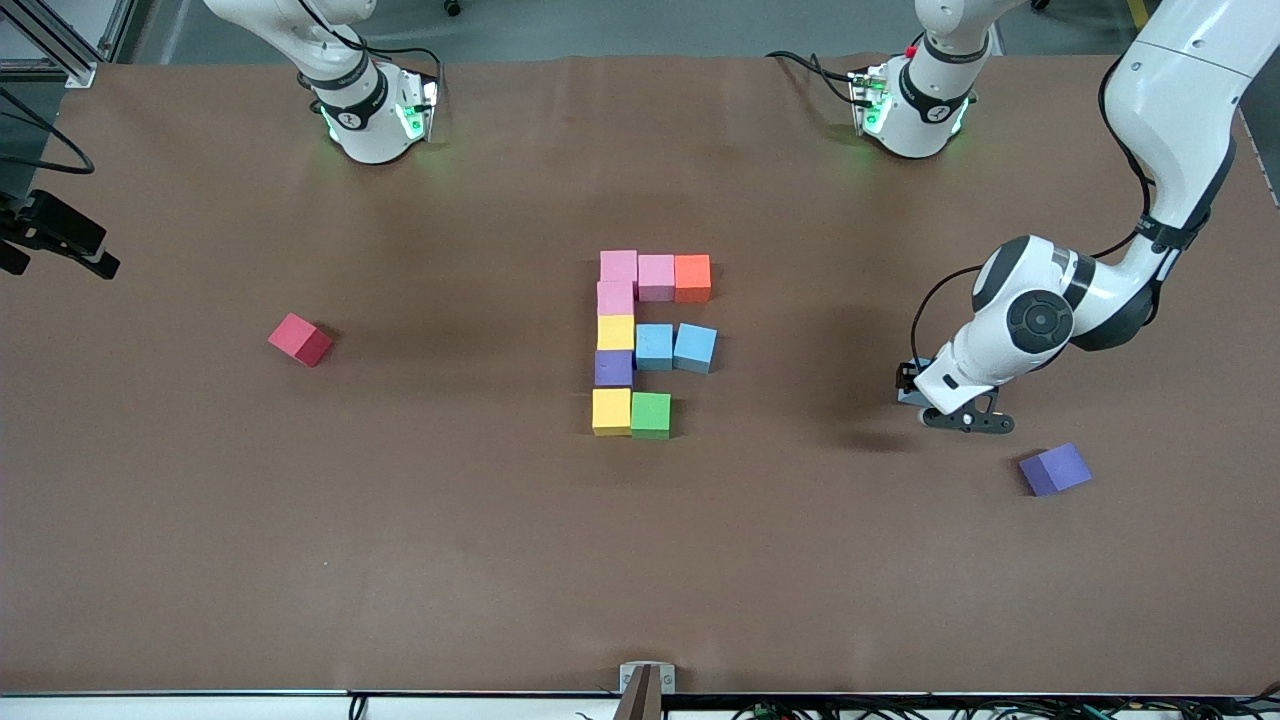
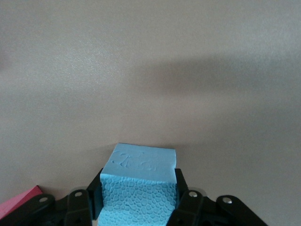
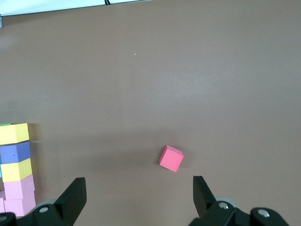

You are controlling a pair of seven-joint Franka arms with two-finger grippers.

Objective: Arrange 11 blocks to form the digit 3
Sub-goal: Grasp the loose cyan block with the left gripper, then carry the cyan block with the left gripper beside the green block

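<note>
A: Front view first, starting at the right arm's end: a red cube (image 1: 300,339) lies alone, well apart from the figure. The right gripper (image 3: 138,197) is at the left edge of that view; its own wrist view shows its fingers spread wide, empty, high over the worktop (image 1: 400,560). That arm waits.

B: And the digit 3 (image 1: 650,342)?

A: Mid-worktop, ten cubes touching: a five-cube column, a full pink-and-orange arm, a full light-blue arm, but the arm nearest the camera has only the green cube (image 1: 651,415).

B: So one block is missing?

A: Yes. Toward the left arm's end, the left gripper (image 2: 138,200) pinches a light blue block (image 2: 138,188) between its fingers, low by the worktop. A purple cube (image 1: 1055,469) lies nearby, nearer the camera. I judge only carrying and placing beside the green cube remains.
</note>
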